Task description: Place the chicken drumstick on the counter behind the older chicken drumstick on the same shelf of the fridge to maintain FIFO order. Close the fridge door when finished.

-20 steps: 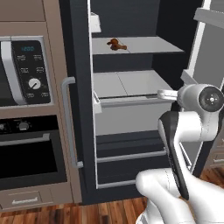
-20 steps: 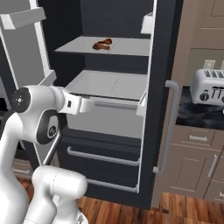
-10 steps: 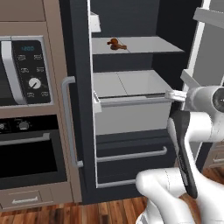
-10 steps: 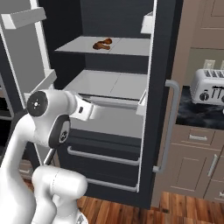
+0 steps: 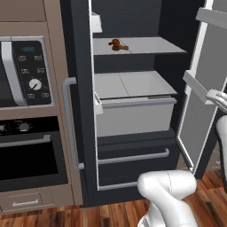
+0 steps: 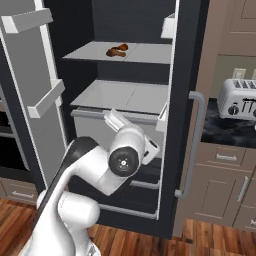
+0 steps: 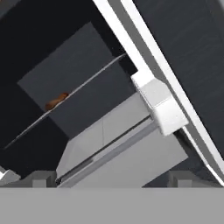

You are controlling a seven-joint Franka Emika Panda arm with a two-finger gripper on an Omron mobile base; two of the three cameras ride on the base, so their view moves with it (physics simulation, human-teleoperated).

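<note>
Older chicken drumstick [image 5: 118, 44] lying on the upper shelf [image 5: 150, 45] inside the fridge [image 6: 186, 75], toward the shelf's left side in the left base view, seen again from the right base view [image 6: 116, 50] and as a small brown shape on the tilted shelf line in the hand view [image 7: 56, 101]. Right fridge door swung wide open [image 5: 206, 88], its white bins showing; left door open too, silver bar handle [image 5: 68, 124] beside the wall oven [image 5: 26, 150]. White-fronted drawer [image 5: 133, 115] directly below the shelf. Toaster [image 6: 239, 97] standing on the black marbled bench [image 6: 225, 130] to the right of the fridge. Jaws [image 7: 109, 177] pointed up into the fridge interior — wide apart, tips barely visible at the bottom of the hand view, nothing between them. Arm low in front of the drawer in the right base view.
</note>
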